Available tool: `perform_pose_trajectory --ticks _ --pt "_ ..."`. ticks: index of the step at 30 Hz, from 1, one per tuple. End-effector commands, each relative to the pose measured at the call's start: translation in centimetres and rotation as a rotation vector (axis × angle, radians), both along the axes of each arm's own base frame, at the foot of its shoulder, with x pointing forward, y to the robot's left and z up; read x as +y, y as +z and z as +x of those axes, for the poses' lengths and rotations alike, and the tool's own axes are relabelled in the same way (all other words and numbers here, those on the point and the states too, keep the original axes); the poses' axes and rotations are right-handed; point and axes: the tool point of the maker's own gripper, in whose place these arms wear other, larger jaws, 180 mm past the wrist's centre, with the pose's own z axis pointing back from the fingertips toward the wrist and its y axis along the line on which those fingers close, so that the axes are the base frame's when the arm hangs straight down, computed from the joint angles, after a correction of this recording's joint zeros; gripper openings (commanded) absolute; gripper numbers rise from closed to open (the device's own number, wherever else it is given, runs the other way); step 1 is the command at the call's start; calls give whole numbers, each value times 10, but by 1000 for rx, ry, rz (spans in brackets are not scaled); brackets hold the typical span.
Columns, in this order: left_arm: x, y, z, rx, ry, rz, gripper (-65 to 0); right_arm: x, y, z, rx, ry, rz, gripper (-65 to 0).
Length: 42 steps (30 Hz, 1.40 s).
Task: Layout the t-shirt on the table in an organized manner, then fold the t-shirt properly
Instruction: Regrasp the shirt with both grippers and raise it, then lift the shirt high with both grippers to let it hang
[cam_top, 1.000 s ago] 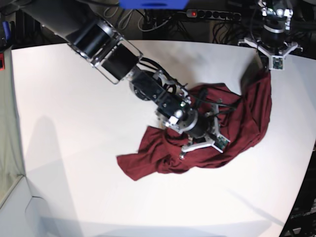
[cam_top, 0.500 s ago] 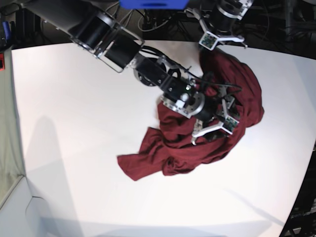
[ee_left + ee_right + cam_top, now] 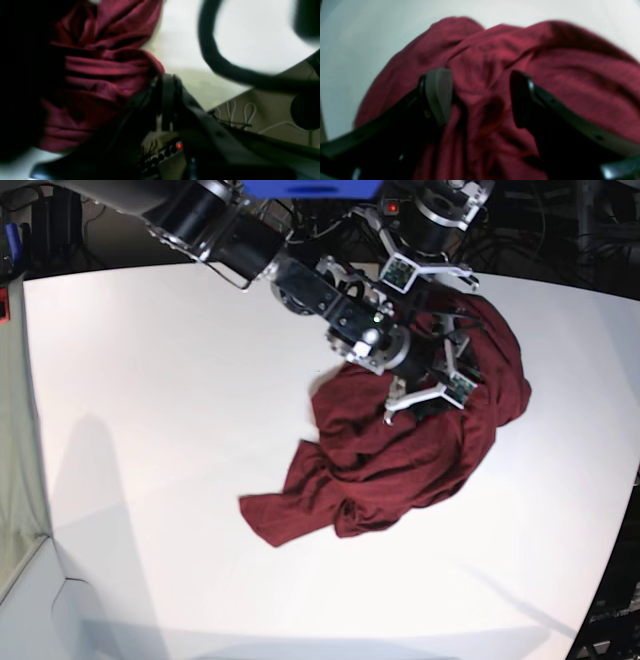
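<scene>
Upper right of base view: t-shirt (image 3: 400, 450) bunched on table (image 3: 150, 430).
Right gripper (image 3: 480, 96): jaws spread over cloth, gripping nothing.
Left gripper (image 3: 428, 272): clamped on shirt's far edge; wrist view shows pinched folds.

The plain dark maroon knit t-shirt (image 3: 400, 455) lies bunched in a loose heap in front of me, toward the far side of the broad matte white table (image 3: 160, 430). It is not spread flat: folds pile over one another through the middle, and a narrower tongue of cloth trails out to the near-left corner of the heap, flat against the tabletop. The far-right part mounds higher, with a rounded edge. Up close the fabric (image 3: 495, 82) shows soft ridges and deep creases, and its edge meets bare white surface (image 3: 370, 37) beyond. From my other wrist, gathered pleats of the cloth (image 3: 100, 72) stack in horizontal bands.
</scene>
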Motion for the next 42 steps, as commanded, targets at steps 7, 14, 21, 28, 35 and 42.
perform_pose_trajectory --ticks 7,14,21,28,35,42 --pt "-3 7 1 -25 -2 -15 -648 10 17 3 -32 6 53 -277" --pt "-3 7 1 -24 -2 -15 -648 9 19 7 -40 4 52 -362" --pt "-3 7 1 -24 0 -16 -648 4 19 15 -35 -23 52 -596" --pt "-2 12 5 -40 8 -22 -648 -33 30 59 -23 -187 101 -635" --pt "-12 32 28 -112 23 -65 -648 -71 102 104 -136 -336 256 -635" --pt "-44 98 82 -300 102 -227 -648 -112 174 122 -278 -413 334 -635"
